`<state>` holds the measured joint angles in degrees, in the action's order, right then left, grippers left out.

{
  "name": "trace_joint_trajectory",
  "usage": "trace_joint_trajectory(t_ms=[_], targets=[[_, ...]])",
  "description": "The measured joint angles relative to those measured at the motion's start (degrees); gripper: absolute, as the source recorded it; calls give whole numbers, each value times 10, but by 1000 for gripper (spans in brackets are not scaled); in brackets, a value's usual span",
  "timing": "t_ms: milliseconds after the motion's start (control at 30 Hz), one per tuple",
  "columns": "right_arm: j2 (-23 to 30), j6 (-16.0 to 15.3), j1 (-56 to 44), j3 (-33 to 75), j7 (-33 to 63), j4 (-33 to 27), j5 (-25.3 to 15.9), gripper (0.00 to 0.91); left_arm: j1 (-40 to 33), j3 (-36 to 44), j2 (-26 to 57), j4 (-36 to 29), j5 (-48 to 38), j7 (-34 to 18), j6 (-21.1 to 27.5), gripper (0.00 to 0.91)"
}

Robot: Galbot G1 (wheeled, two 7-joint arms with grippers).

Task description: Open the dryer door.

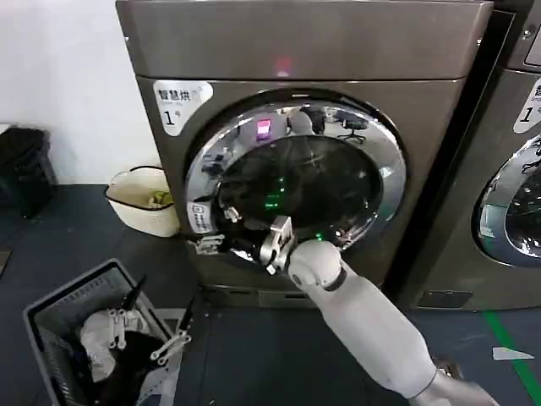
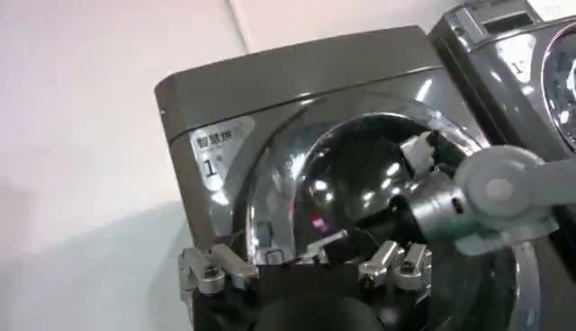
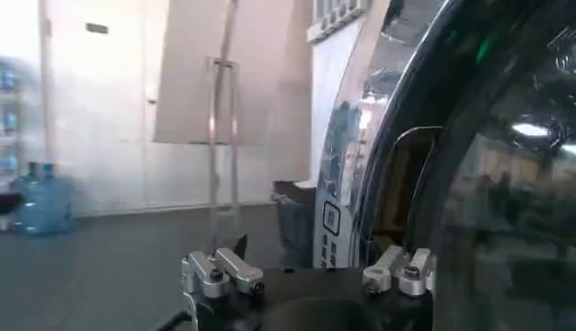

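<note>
The dryer (image 1: 304, 42) fills the middle of the head view, bronze-grey with a white "1" sticker (image 1: 177, 101) and a pink light. Its dryer door (image 1: 385, 161), a chrome ring around dark glass, looks shut against the front. My right gripper (image 1: 218, 230) is at the door's lower left edge, open, one finger on each side of the ring. In the right wrist view the chrome ring (image 3: 346, 153) runs between the open fingers (image 3: 220, 274). My left gripper (image 1: 162, 300) hangs open and holds nothing, low at the left over a crate. It looks up at the dryer (image 2: 297, 76).
A second, similar machine (image 1: 516, 169) stands close on the right. A white basket (image 1: 127, 190) sits on the floor left of the dryer, with a black bin (image 1: 21, 165) farther left. A grey crate (image 1: 51, 309) with clothes is at the lower left. Green tape (image 1: 507, 338) marks the floor.
</note>
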<state>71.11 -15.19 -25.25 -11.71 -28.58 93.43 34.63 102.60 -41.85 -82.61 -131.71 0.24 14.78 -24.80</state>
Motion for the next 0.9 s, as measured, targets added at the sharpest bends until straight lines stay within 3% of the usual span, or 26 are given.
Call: trace_joint_trajectory(t_ms=[500, 900], targets=[[-68, -13, -10, -10, -50, 50, 56, 907, -35, -98, 50, 29, -99, 26, 43, 907], [-119, -14, -32, -2, -108, 101, 74, 907, -77, -137, 92, 57, -152, 35, 68, 907]])
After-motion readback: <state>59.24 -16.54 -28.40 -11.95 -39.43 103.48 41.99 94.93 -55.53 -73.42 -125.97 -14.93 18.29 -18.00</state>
